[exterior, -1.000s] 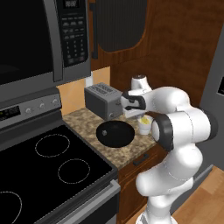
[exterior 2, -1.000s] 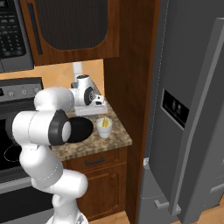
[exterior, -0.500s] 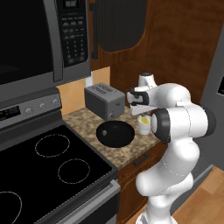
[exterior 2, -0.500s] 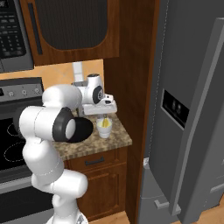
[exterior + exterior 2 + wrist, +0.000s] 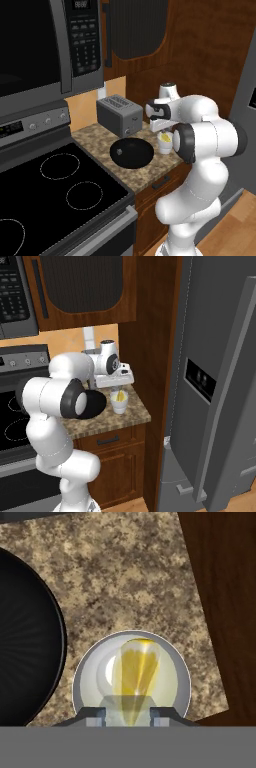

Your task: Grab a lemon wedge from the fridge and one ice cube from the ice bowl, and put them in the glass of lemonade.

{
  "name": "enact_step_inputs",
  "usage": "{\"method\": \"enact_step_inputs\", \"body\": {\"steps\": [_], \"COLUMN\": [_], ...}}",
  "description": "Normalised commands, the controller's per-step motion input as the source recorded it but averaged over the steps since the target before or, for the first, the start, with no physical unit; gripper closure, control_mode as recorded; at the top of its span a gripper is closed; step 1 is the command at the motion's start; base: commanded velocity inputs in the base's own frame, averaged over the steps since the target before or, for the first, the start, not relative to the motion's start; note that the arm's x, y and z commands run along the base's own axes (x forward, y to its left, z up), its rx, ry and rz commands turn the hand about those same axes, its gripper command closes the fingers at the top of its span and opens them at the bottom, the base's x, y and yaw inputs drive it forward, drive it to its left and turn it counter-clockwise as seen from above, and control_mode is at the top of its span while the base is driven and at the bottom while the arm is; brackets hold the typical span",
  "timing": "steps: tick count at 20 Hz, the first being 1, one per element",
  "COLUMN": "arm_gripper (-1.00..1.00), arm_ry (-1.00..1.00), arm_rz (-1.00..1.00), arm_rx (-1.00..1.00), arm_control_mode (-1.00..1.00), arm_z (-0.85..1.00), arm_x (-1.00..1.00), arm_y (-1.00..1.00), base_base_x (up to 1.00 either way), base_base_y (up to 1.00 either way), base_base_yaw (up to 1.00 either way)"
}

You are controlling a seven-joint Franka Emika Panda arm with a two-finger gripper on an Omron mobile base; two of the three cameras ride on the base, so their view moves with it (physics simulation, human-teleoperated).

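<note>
Fridge [image 5: 220, 381] fills the right side. Ice bowl [image 5: 132, 152] sits mid-frame on the counter [image 5: 95, 137]. Glass of lemonade [image 5: 131, 677] lies low-center, lemon wedge [image 5: 135, 674] inside, directly above the gripper [image 5: 127, 713]. Fingers narrowly parted, holding an ice cube.

A small round whitish translucent cup [image 5: 131, 679] stands on the speckled brown granite surface [image 5: 125, 577], seen from straight above, with a bright yellow wedge-shaped lemon piece [image 5: 135, 677] inside its rim. Just beside the cup lies the curved edge of a wide black round bowl [image 5: 30, 642]. The end effector [image 5: 127, 716] hangs directly over the cup, its two small dark tips spread apart.
</note>
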Motion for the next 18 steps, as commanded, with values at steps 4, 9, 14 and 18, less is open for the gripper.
{"method": "enact_step_inputs", "body": {"steps": [4, 9, 14, 18], "arm_gripper": [1.0, 1.0, 1.0, 1.0], "arm_ry": [0.0, 0.0, 0.04, 0.01], "arm_rz": [0.0, 0.0, 0.0, 0.0], "arm_rx": [0.0, 0.0, 0.0, 0.0], "arm_control_mode": [-1.0, -1.0, -1.0, -1.0], "arm_z": [-0.01, -0.02, 0.0, 0.0], "arm_x": [-0.01, 0.05, 0.1, 0.02], "arm_y": [0.0, 0.04, 0.11, 0.0], "base_base_x": [0.0, 0.0, 0.0, 0.0], "base_base_y": [0.0, 0.0, 0.0, 0.0], "base_base_yaw": [0.0, 0.0, 0.0, 0.0]}}
